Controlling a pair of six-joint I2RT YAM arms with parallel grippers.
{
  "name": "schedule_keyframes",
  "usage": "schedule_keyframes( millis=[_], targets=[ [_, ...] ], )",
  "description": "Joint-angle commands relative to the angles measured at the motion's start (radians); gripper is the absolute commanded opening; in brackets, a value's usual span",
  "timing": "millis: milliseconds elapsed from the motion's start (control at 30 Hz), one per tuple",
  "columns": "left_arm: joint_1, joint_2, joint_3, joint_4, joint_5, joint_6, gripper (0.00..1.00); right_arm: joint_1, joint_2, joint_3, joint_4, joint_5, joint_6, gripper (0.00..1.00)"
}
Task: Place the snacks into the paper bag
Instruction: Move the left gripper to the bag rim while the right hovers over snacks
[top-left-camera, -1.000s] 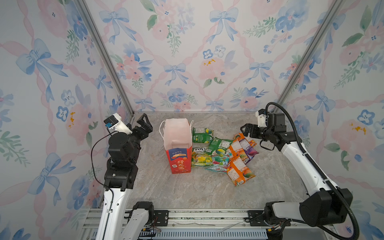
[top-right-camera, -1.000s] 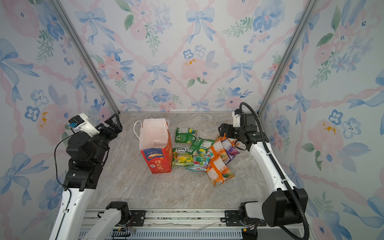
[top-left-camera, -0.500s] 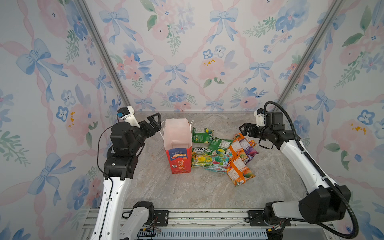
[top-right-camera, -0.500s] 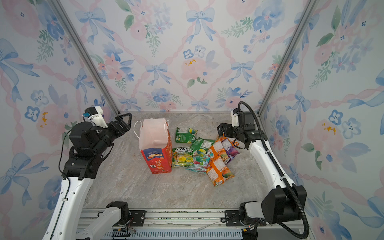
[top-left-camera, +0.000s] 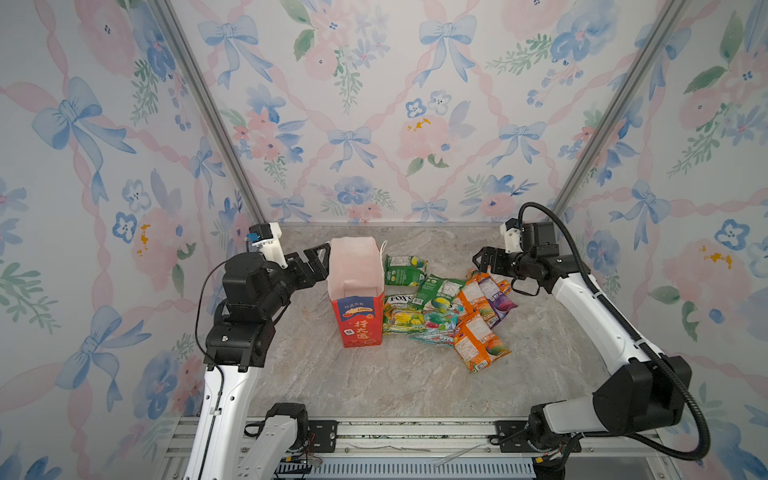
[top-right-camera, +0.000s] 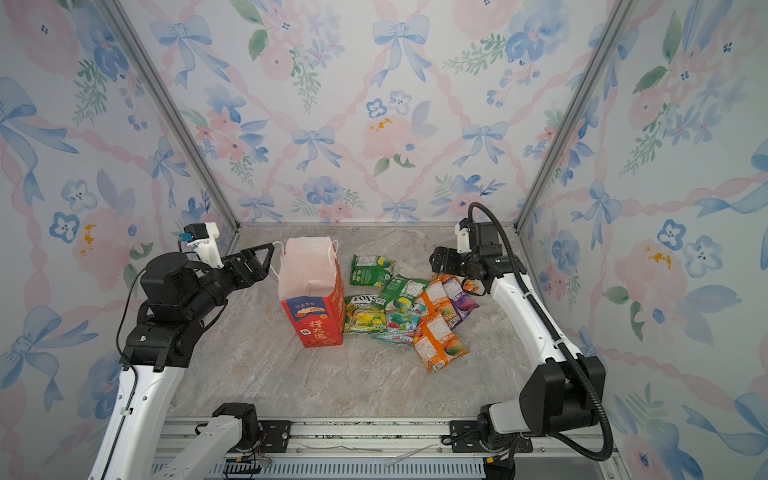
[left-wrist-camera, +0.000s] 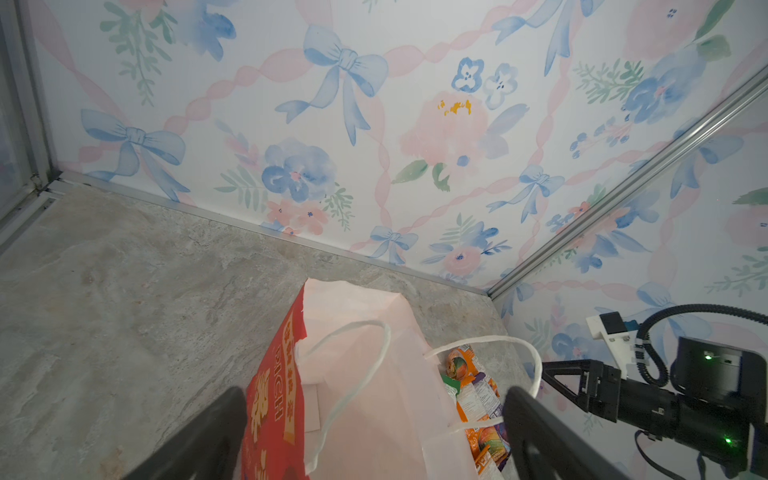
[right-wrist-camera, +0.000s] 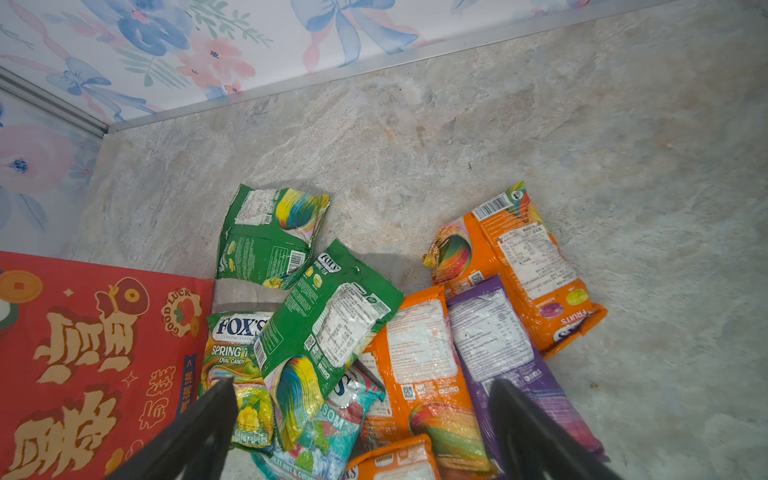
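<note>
While the red paper bag (top-left-camera: 356, 316) stands upright a little left of the middle of the tabletop (top-left-camera: 374, 386), its mouth open and its inside white, the snacks (top-left-camera: 440, 309) lie outside it in an overlapping heap just to its right. A green and yellow packet (top-left-camera: 400, 313) marked FOX'S lies against the bag's right side. Farther back, a green packet (top-left-camera: 404, 270) lies beside the bag's far right corner, at the far edge of the heap. An orange packet (top-left-camera: 478, 347) forms the near right end of the heap, and a purple packet (top-left-camera: 496, 301) lies on its right side between two more orange ones.

On the left arm (top-left-camera: 249, 299), the left jaws stand wide apart and hold nothing, at the height of the bag's rim and just beside its left edge; whether they touch the paper cannot be told. From the left wrist, their two dark fingers (left-wrist-camera: 203, 434) show to either side of the bag's mouth, with the white string handles (left-wrist-camera: 365, 357) looped between them.

The right jaws are also apart and empty, hanging above the far right end of the heap. From the right wrist, their fingers (right-wrist-camera: 536, 428) frame green, teal, orange and purple packets lying below.
</note>
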Motion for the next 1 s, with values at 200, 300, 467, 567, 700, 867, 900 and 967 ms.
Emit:
schedule_keyframes(
  millis=[200, 300, 467, 567, 700, 867, 900, 967],
  targets=[
    [-0.06, 0.062, -0.072, -0.064, -0.059, 0.063, 0.98, 0.017, 0.03, 0.048, -0.027, 0.018, 0.012, 0.97],
    [-0.081, 0.07, -0.073, -0.077, -0.091, 0.07, 0.98, 0.019, 0.035, 0.048, -0.024, 0.016, 0.013, 0.97],
    [-0.123, 0.096, -0.075, -0.117, -0.181, 0.081, 0.98, 0.021, 0.049, 0.056, -0.024, 0.012, 0.012, 0.97],
    [-0.136, 0.113, -0.079, -0.121, -0.203, 0.078, 0.97, 0.022, 0.057, 0.059, -0.024, 0.008, 0.013, 0.96],
    [-0.145, 0.136, -0.079, -0.121, -0.244, 0.074, 0.95, 0.026, 0.061, 0.055, -0.024, 0.008, 0.013, 0.97],
    [-0.151, 0.172, -0.08, -0.121, -0.252, 0.075, 0.93, 0.03, 0.061, 0.053, -0.024, 0.007, 0.013, 0.96],
    [-0.154, 0.18, -0.08, -0.121, -0.254, 0.075, 0.93, 0.029, 0.061, 0.054, -0.024, 0.006, 0.013, 0.96],
    [-0.16, 0.193, -0.077, -0.122, -0.266, 0.076, 0.92, 0.029, 0.061, 0.052, -0.025, 0.007, 0.014, 0.97]
  ],
)
